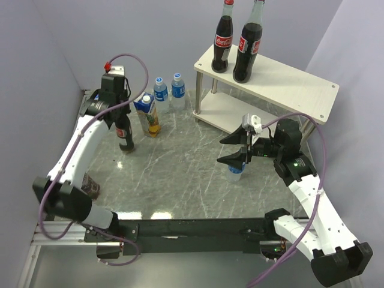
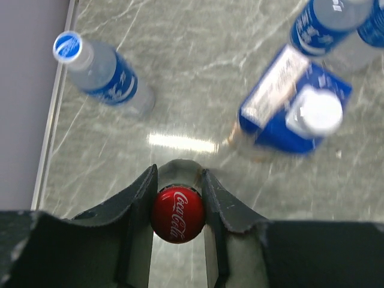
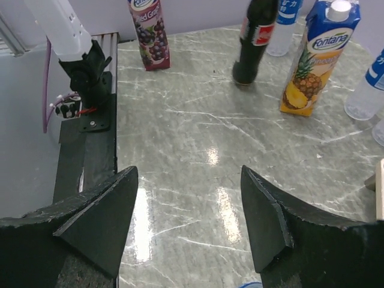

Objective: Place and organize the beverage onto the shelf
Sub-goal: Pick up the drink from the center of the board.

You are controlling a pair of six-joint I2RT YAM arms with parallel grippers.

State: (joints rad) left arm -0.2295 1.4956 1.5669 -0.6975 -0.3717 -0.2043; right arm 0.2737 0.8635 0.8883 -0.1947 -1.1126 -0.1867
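Observation:
My left gripper is shut on the red-capped neck of a cola bottle lifted just off the table at the left; its cap sits between the fingers. Two more cola bottles stand on the shelf's top board. My right gripper is open and empty, just above a small water bottle; only its blue cap shows at the bottom edge of the right wrist view. A pineapple juice carton and two water bottles stand behind the held cola.
A grape juice carton stands near the left arm's base. Another water bottle stands by the left wall. The shelf's lower board sits behind my right gripper. Grey walls close in the left and back.

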